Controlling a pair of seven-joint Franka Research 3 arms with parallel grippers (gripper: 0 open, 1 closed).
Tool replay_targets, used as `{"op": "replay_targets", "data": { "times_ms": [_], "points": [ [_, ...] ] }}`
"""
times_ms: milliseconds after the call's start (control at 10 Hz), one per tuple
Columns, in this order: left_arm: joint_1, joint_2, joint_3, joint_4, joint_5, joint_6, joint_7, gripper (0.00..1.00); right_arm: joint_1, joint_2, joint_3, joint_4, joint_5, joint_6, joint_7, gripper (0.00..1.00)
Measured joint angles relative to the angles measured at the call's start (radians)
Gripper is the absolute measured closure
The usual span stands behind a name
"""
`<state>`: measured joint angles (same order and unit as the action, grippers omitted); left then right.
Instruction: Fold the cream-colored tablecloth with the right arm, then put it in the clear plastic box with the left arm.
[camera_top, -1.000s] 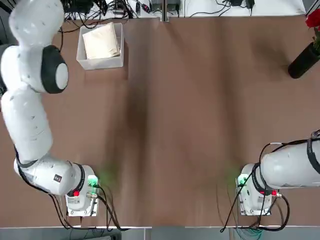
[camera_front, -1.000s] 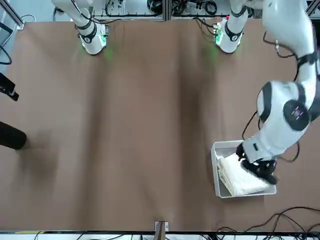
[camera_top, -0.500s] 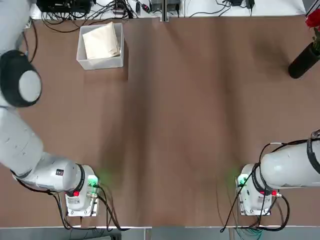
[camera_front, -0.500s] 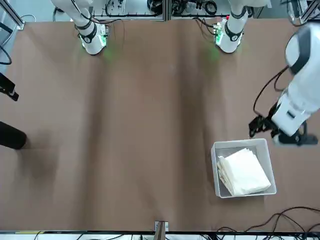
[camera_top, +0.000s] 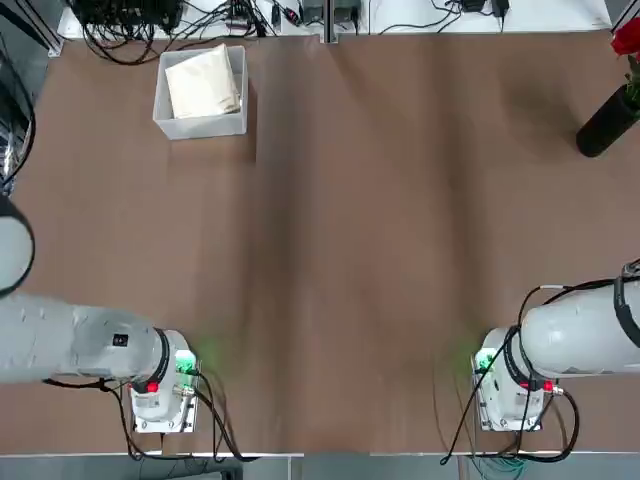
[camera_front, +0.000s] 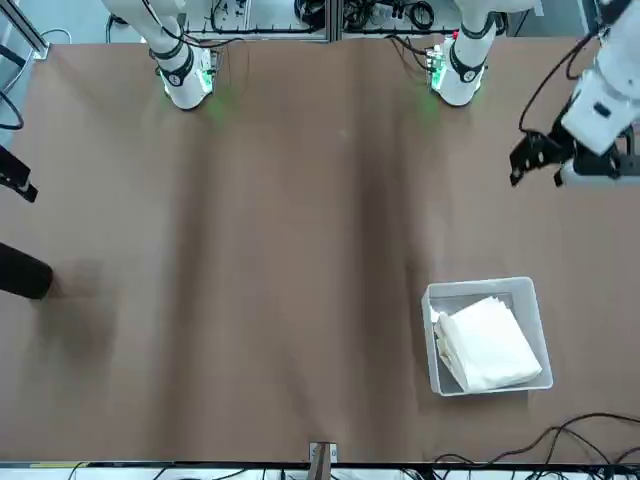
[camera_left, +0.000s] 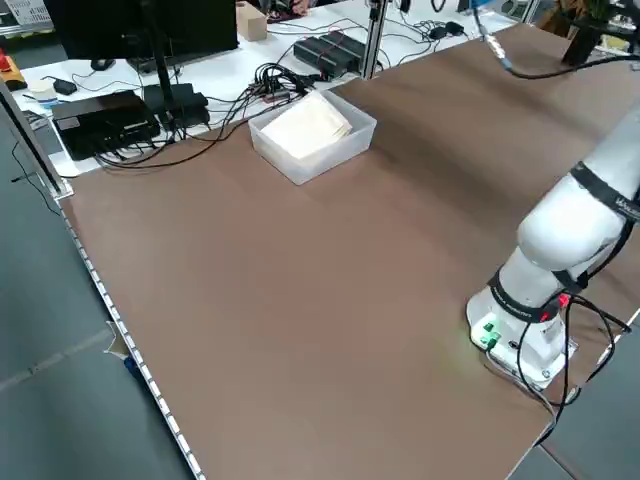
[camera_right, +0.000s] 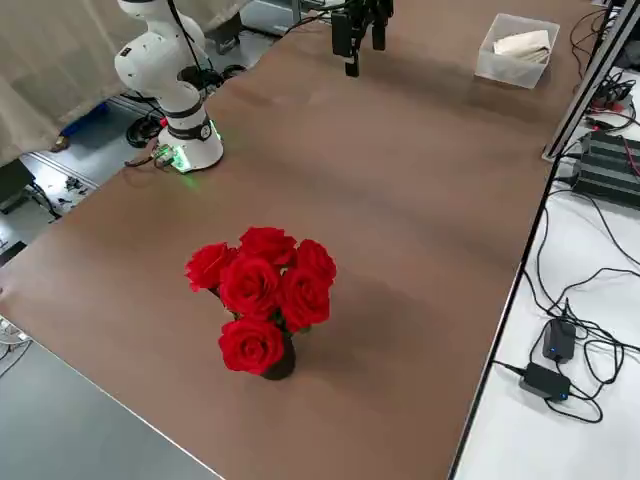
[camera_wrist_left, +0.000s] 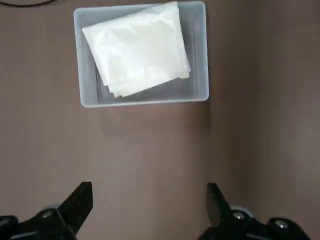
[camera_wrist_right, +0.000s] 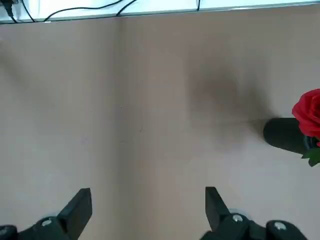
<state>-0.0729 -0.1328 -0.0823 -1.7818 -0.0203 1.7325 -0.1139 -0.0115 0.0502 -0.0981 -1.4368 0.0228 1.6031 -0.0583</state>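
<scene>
Your left pincer stands wide with nothing between its fingers, raised over the bench on the robot's side of the clear plastic box and apart from it. Outward from there you find the box itself, toward the bench's far edge, and inside it the cream-colored tablecloth. The cloth lies as a compact, layered packet, turned a little askew to the walls (its edges don't quite stack, but that looks harmless). It sits within the rim, and bare box floor shows beside it.

Your right pincer is also wide and empty, parked above the bench well to the right of the box, on the side where the dark vase with its red roses stands.

So both halves of your job look finished: the cloth is folded, and it is in the box. Neither arm touches either one. As I judge it, all you have left is to bring the left arm to rest clear of the box; straightening the packet would be optional (and reaching back in could catch a loose layer and open the fold).
</scene>
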Motion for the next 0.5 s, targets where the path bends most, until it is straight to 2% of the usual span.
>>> {"op": "replay_targets", "data": {
  "times_ms": [200, 500],
  "points": [
    [0.022, -0.018, -0.001, -0.037, -0.028, 0.000, 0.050, 0.00, 0.000, 0.000, 0.000, 0.000, 0.000, 0.000, 0.000, 0.00],
    [0.028, 0.004, 0.017, -0.022, -0.048, 0.003, 0.058, 0.00, 0.000, 0.000, 0.000, 0.000, 0.000, 0.001, 0.000, 0.00]
  ]
}}
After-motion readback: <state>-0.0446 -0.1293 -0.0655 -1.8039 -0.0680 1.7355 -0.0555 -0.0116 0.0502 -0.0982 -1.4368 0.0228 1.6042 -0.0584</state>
